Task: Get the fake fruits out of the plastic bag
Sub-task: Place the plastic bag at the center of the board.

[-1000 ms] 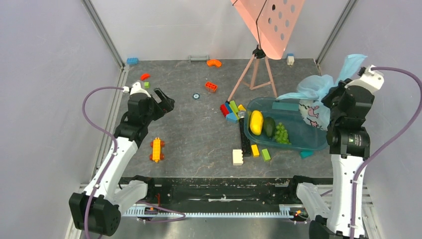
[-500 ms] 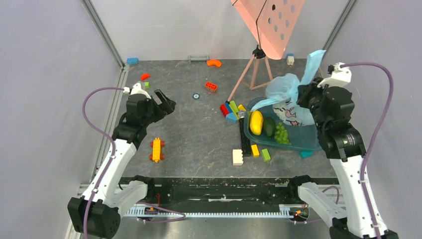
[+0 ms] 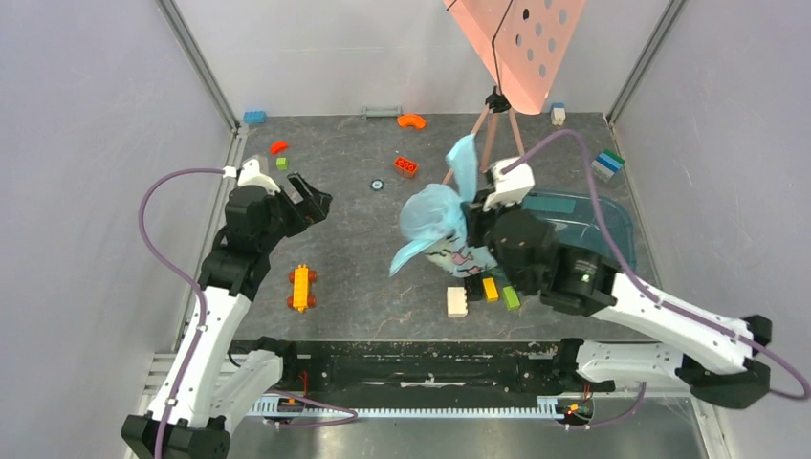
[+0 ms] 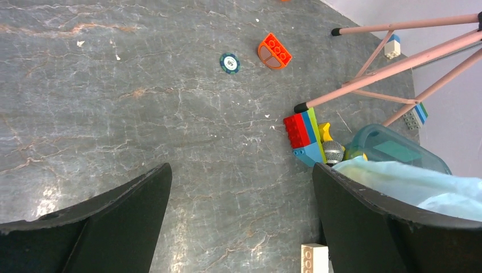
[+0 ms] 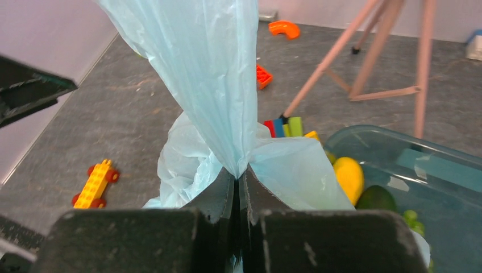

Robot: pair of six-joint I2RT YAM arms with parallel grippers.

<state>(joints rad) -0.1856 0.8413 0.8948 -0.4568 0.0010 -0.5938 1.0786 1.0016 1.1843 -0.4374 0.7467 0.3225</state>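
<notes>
My right gripper (image 5: pixel 239 173) is shut on a gathered fold of the light blue plastic bag (image 5: pixel 210 85). It holds the bag (image 3: pixel 432 212), with its dark printed mark, above the middle of the table. What the bag holds is hidden. In the right wrist view a yellow lemon (image 5: pixel 348 177) and a dark green fruit (image 5: pixel 376 198) lie in the teal tub (image 5: pixel 432 165); in the top view the right arm hides them. My left gripper (image 4: pixel 241 170) stands open over bare table, left of the bag, with nothing between its fingers (image 3: pixel 308 196).
The pink tripod (image 3: pixel 488 143) stands behind the bag. A cluster of red, blue and green bricks (image 4: pixel 301 133) and a small microphone (image 4: pixel 333 151) lie by the tub. A cream brick (image 3: pixel 457 301), a yellow toy car (image 3: pixel 301 287) and an orange brick (image 3: pixel 405 166) lie scattered.
The right arm has swung left with the bag, from over the tub's right end to the middle of the table. The left gripper has barely moved.
</notes>
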